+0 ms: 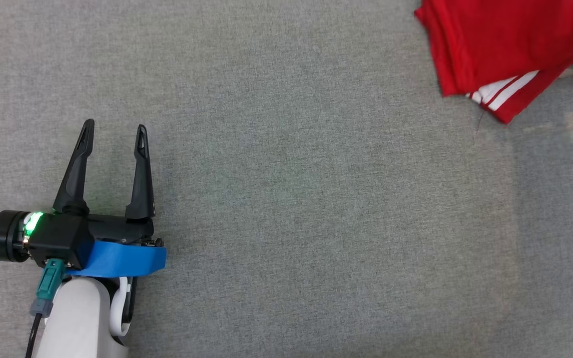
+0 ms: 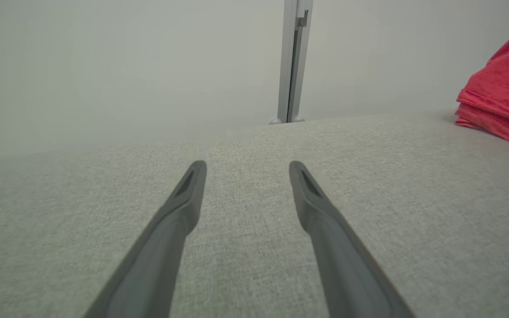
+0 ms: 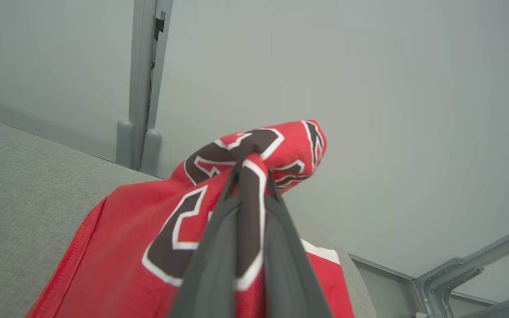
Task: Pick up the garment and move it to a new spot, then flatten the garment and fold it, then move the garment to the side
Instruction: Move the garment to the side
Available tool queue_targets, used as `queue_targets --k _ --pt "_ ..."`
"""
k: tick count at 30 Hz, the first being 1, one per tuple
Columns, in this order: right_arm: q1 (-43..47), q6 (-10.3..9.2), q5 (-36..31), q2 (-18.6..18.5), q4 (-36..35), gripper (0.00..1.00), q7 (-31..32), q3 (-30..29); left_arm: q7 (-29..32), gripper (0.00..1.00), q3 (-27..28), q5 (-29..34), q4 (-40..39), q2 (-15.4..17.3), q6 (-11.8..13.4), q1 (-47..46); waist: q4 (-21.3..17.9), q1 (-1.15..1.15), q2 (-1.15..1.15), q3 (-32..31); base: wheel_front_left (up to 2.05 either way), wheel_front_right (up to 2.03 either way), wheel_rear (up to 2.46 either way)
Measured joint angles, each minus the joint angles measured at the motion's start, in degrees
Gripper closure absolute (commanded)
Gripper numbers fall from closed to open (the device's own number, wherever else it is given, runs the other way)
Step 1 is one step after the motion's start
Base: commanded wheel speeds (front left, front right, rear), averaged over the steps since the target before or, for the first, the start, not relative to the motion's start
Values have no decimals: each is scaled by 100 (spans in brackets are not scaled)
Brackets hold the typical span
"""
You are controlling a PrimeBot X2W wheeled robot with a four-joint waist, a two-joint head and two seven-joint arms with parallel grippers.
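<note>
The garment is a red jersey with white stripes, folded, at the top right corner of the grey cloth surface. In the right wrist view the garment shows dark white-edged lettering, and my right gripper is shut on a lifted fold of it. My left gripper stands open at the lower left, far from the garment, with nothing between its fingers. In the left wrist view my left gripper hovers low over the cloth, and the garment lies at the right edge.
A pale wall with a grey upright post stands beyond the surface's far edge. A grey metal frame shows past the surface's corner in the right wrist view. Wide grey cloth stretches between my left gripper and the garment.
</note>
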Motion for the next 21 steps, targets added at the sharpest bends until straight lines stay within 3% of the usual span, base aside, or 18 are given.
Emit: queue_targets --k 10,15,21 --pt "-233 1 501 -1079 532 100 426 -134 0 0 -26 34 -126 75 -1 -129 -169 -1 0 263 0 0 0" --pt "-521 1 470 -1265 1067 100 537 -134 0 0 -58 40 -219 124 -2 -201 -234 -1 -1 391 0 0 0" --pt "-787 1 219 -1143 1789 100 721 -436 -8 0 -114 40 -244 148 -9 -256 -224 -2 -2 514 0 0 0"
